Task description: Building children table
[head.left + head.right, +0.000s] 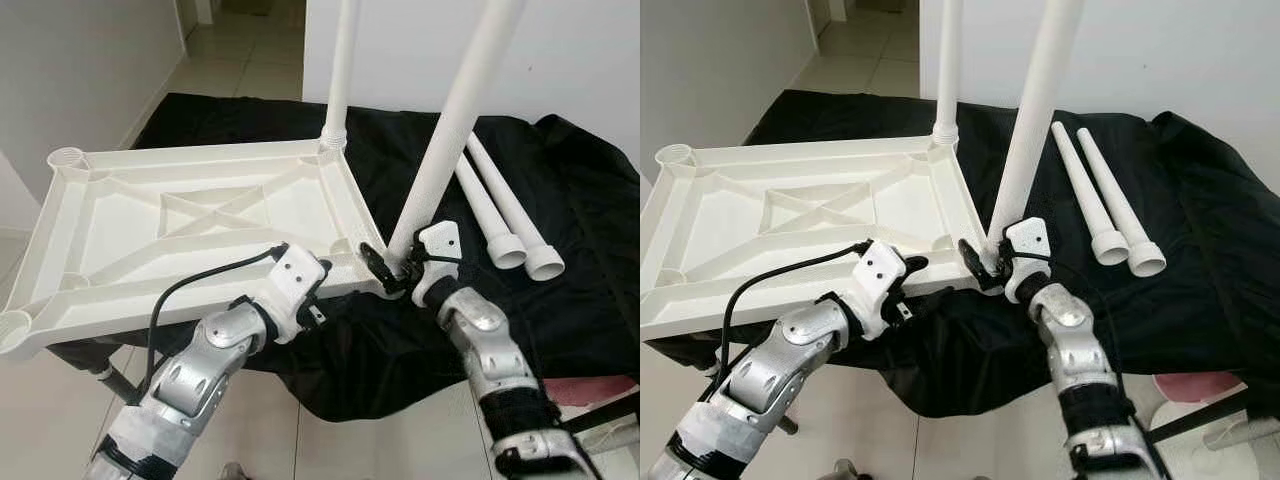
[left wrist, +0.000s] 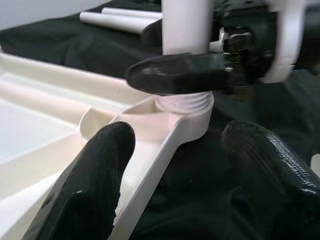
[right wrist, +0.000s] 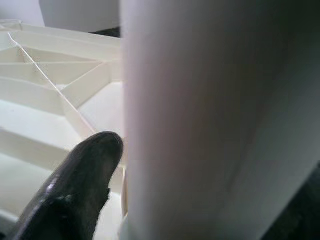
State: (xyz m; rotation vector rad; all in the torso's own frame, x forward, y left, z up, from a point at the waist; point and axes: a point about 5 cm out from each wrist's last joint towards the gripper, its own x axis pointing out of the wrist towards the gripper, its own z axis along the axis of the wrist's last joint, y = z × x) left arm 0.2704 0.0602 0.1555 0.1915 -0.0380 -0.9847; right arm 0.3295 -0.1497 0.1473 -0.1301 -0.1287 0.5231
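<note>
Right gripper clamped on leg at near corner socket of upturned tabletop; left gripper spread astride its edge

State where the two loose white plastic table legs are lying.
In the left eye view, the two loose white plastic table legs lie side by side on the black cloth, right of the upturned white tabletop.
</note>
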